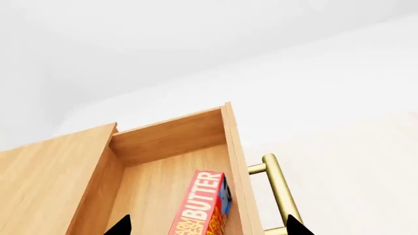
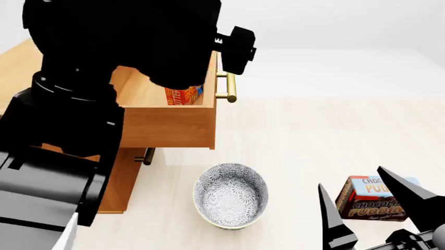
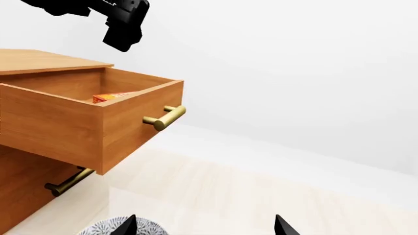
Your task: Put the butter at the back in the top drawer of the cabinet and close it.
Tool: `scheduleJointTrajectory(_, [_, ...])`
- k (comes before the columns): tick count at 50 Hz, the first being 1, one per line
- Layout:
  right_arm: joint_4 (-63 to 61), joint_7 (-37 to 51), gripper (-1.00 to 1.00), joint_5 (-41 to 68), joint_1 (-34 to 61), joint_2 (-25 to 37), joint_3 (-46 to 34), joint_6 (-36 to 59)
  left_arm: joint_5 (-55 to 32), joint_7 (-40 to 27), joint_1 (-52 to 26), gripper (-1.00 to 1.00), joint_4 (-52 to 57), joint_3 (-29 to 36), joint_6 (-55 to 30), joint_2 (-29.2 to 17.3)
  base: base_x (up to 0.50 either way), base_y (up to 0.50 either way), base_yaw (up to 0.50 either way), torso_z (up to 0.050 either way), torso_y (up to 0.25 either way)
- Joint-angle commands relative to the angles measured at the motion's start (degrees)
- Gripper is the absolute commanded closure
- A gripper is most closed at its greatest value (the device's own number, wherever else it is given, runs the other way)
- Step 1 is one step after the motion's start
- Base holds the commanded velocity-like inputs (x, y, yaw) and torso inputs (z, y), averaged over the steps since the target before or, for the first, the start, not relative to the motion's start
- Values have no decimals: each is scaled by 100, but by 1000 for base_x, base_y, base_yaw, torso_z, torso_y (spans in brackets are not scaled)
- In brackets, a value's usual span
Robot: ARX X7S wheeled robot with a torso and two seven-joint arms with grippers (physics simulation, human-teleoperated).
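Left wrist view | butter (image 1: 201,205) reads "FARM FRESH BUTTER" | in top drawer (image 1: 166,134) | left hand (image 1: 207,226) released

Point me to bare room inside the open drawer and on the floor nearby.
Inside the top drawer, bare bottom runs between the butter and the cabinet side. The butter stands against the front panel, so that side is tight. Open floor lies between the handle, bowl and pudding box.
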Motion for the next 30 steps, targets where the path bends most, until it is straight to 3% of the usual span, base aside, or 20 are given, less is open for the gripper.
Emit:
scheduleJointTrajectory(1, [0, 50, -100, -191, -99, 0, -85, -58, -605, -635, 168, -100, 288, 776, 738, 55, 0, 0, 0, 0, 0])
scheduleJointTrajectory(26, [0, 98, -100, -188, -134, 0, -90, -82, -1613, -896, 17, -100, 564, 2729, 2328, 66, 0, 0, 0, 0, 0])
scheduleJointTrajectory(30, [325, 46, -100, -566, -370, 0, -320, -488, -1757, -876, -103, -100, 556, 3195, 2657, 71, 0, 0, 0, 0, 0])
